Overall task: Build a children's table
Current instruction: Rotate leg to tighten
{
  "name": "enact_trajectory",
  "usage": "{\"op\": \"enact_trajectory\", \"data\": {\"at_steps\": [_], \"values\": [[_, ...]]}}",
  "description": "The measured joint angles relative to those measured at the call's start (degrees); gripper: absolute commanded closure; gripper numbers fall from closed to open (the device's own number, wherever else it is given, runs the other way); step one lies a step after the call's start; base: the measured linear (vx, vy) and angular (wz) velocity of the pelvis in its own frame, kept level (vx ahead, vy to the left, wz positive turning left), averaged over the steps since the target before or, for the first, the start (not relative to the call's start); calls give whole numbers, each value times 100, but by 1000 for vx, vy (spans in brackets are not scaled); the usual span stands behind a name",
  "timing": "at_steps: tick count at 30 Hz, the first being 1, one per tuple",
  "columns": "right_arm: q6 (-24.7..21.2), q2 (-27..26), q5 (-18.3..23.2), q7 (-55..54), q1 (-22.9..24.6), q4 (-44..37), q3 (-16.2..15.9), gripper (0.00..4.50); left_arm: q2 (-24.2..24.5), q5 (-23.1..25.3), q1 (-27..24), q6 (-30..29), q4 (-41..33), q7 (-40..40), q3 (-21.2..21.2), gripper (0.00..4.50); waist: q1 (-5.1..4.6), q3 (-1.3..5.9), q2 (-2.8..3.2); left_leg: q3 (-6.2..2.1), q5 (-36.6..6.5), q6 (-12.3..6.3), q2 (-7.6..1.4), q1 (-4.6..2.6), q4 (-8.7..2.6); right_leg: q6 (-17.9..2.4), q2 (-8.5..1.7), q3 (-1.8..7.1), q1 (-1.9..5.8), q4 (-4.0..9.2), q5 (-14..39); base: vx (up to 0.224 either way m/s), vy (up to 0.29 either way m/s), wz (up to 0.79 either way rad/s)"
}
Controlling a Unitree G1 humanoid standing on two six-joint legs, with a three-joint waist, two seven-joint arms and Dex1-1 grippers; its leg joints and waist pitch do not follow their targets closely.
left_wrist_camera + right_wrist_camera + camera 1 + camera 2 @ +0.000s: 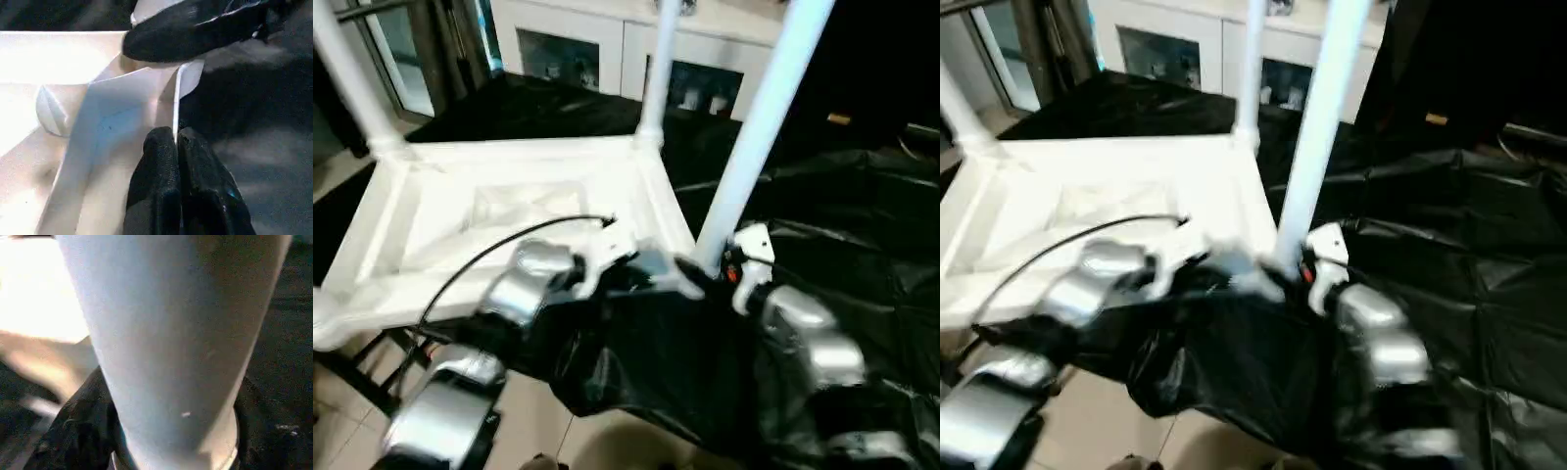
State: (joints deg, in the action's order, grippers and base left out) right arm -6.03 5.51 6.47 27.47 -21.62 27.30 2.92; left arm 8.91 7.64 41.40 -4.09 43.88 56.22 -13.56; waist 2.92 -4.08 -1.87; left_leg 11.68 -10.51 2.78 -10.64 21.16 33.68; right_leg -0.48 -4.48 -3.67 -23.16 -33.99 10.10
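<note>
Indoor room, glass-fronted white cabinet (pixel 636 59), tiled floor (pixel 538 421), black sheeting (pixel 842 225)

Left tool (pixel 177 142) pinched closed

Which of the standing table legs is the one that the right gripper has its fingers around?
The near leg, at the tabletop's corner nearest the robot's right arm; the others stand at the far corners.

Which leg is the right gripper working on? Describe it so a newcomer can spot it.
Start at the white tabletop lying underside up on the black sheet. Go to its near corner on the robot's right, where the right gripper meets the leg. It is the nearest and thickest-looking leg, leaning right; the others stand at the far corners.
</note>
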Motion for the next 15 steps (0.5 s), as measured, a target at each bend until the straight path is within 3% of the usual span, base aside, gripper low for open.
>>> {"op": "enact_trajectory", "data": {"at_steps": [3,4,9,15], "values": [[76,-372,-179,-862,0,-9,107,180,-152,14,5,-81,10,-280,47,450,-28,0,1,0,0,0,5,0,-6,1,-2,2,0,4,1,0,0,0],[106,-415,-218,-987,1,-15,107,124,-182,14,5,-107,9,-306,70,450,-38,1,2,0,0,0,11,-1,-13,6,-6,3,2,6,4,0,0,0],[225,-506,-436,-1046,103,-120,92,73,-232,14,-68,-108,-102,-400,137,450,-96,-3,9,-1,-1,-1,13,3,-21,12,-6,5,2,16,7,0,0,0],[24,-87,-349,-254,76,-243,-133,73,-54,-80,-146,-99,-261,-167,146,450,-140,-13,19,-1,-1,-1,11,1,-41,11,-3,2,-3,21,7,0,0,0]]}}
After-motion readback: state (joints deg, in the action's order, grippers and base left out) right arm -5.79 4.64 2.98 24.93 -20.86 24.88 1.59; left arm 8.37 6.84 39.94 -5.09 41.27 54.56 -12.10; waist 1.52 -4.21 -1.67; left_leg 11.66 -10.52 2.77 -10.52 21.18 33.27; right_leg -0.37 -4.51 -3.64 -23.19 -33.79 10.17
